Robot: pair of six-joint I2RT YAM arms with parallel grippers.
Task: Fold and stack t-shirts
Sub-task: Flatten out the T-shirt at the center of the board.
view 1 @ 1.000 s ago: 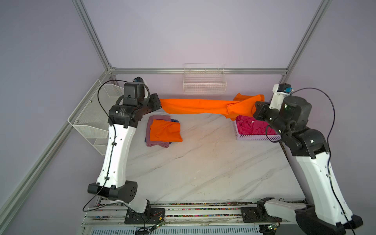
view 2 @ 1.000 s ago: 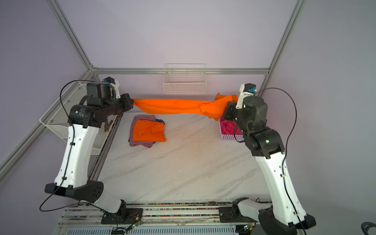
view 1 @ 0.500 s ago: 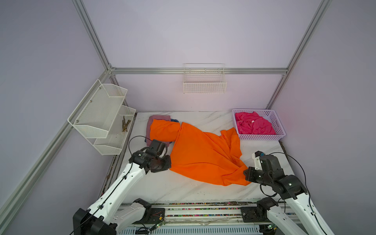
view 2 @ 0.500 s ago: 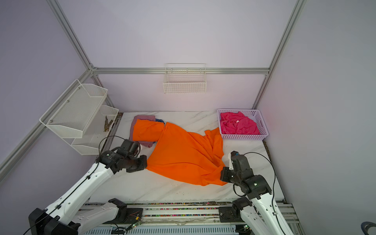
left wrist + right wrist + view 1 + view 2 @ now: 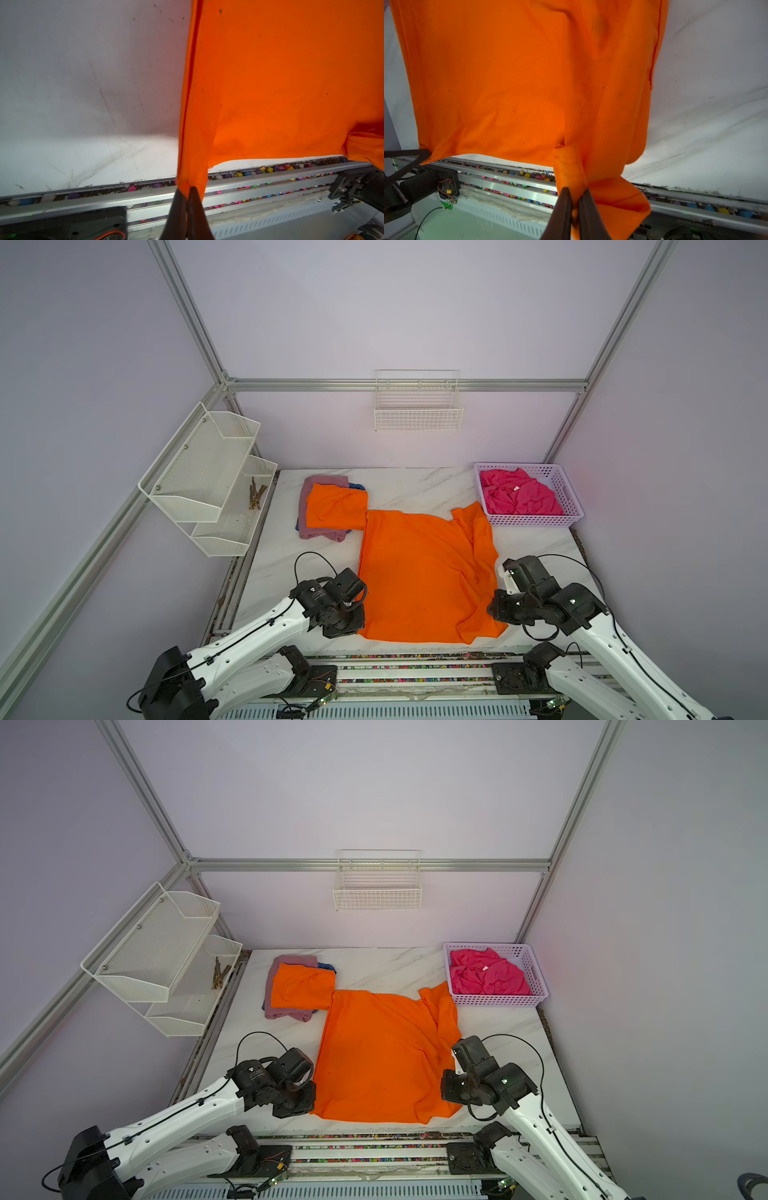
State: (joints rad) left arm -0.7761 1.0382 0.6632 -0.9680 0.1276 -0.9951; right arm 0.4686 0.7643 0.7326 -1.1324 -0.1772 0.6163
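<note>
Here | orange shirt (image 5: 419, 576) lay spread flat on counter (image 5: 415, 489), far left corner touching stack (image 5: 332, 506) | left end effector (image 5: 188, 189) pinched its near left corner | right end effector (image 5: 576, 191) pinched its bunched near right corner | pink shirt (image 5: 515, 497) lay crumpled in basket (image 5: 532, 521), far right

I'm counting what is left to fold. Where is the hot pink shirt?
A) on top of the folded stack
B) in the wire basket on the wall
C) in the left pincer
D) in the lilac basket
D: the hot pink shirt lies crumpled inside the lilac basket at the table's far corner.
</note>
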